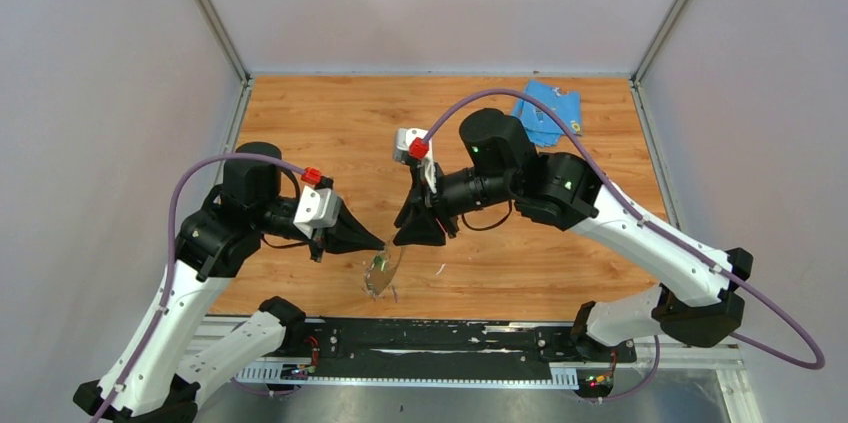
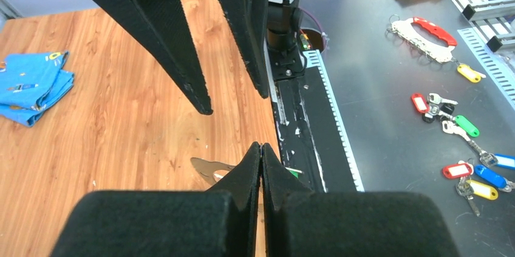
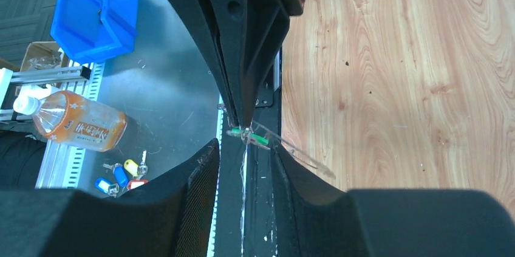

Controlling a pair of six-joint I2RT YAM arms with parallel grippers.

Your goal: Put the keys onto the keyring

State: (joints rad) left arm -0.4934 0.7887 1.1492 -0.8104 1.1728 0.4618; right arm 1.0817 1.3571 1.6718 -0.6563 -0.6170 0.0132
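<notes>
The keyring (image 1: 380,278), a thin grey metal loop, hangs high above the front part of the table. My left gripper (image 1: 378,243) is shut on its top. A key with a green head (image 1: 381,264) sits on the loop right at the pinch. In the left wrist view the closed left gripper (image 2: 261,146) hides most of the keyring (image 2: 203,166). The green key (image 2: 294,173) peeks out to the right. My right gripper (image 1: 420,238) is just right of the left one. In the right wrist view the right gripper (image 3: 246,147) is open and holds nothing. There the green key (image 3: 260,140) and the keyring (image 3: 303,161) lie just beyond its fingertips.
A light-blue cloth (image 1: 548,111) lies at the table's far right corner. A black rail (image 1: 430,338) runs along the near edge. Off the table lie spare tagged keys (image 2: 461,129), a bottle (image 3: 76,124) and a blue bin (image 3: 100,8).
</notes>
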